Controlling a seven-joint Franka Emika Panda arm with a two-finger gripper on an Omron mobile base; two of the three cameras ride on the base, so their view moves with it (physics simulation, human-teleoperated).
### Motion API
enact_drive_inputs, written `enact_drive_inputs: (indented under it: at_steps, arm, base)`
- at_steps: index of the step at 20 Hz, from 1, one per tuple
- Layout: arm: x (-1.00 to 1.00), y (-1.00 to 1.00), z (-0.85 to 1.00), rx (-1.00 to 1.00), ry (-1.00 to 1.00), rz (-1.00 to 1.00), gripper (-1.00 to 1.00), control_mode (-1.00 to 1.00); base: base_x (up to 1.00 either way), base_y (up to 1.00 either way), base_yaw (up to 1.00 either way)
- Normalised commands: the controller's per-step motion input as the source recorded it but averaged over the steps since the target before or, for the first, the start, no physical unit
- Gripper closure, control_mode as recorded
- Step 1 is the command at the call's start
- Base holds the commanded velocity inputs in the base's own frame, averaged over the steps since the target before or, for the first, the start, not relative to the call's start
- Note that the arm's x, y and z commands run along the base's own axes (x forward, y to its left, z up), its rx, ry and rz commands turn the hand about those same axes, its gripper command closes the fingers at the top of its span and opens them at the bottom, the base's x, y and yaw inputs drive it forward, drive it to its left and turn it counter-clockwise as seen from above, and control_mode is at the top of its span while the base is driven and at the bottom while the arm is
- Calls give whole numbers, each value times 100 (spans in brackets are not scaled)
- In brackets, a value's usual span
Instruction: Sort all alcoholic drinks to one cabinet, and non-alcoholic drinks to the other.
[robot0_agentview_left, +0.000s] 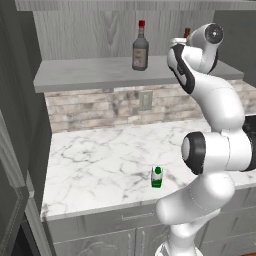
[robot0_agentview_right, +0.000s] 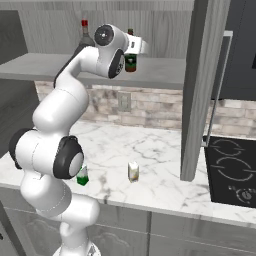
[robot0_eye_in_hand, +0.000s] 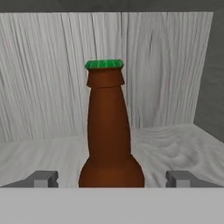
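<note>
The wide cabinet spans the wall above the marble counter, its long shelf carrying both bottles. The right base view adds a tall unit and a black cooktop at the right.

The arm reaches up to the shelf's right part. The clear bottle, red-capped, stands upright mid-shelf; its pale label cannot be read. The brown bottle stands upright on the shelf to its right, and its green cap shows in the hand view. Its green label shows in the right base view, too small to read.

The gripper is spread, one fingertip on each side of the brown bottle, both clear of it.

On the counter's near edge stand the green carton and, further right, the cream carton, with no legible print.
</note>
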Motion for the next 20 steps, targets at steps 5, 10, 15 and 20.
enact_drive_inputs:
  at_steps: [5, 10, 15, 20]
  arm:
    - [0, -1, 0, 0, -2, 0, -100, -100]
    - [-31, -11, 0, 0, 0, -1, -100, -100]
    - [-56, -8, 0, 0, 0, -1, -100, -100]
    - [-71, 0, 0, -1, 1, 0, -100, -100]
  base:
    - [0, 0, 0]
    - [0, 0, 0]
    - [0, 0, 0]
    - [0, 0, 0]
